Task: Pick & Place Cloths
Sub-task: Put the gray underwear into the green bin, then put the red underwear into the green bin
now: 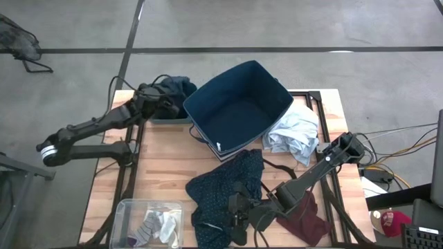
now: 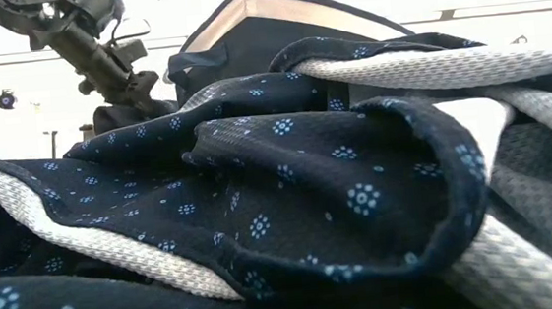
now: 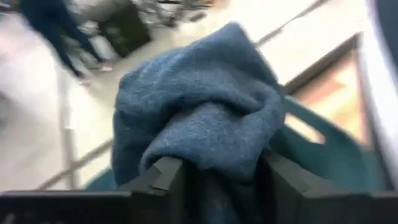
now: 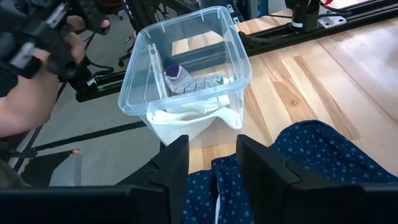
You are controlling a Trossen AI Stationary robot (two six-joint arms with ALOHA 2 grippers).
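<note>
At the worktop's far left corner the left gripper [image 3: 221, 180] pinches a blue cloth [image 3: 199, 118] beside the navy box [image 1: 239, 111], likely the carrying step, while the right gripper [image 4: 211, 165], fingers parted, hovers over the dotted shirt [image 1: 225, 187] near the front edge.

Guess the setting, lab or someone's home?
Probably a robotics lab or workshop, not a home: bare concrete floor with taped lines, a wooden table on a metal frame with cables, and a person's arm beside the rig. The left claw grips a blue cloth.
</note>
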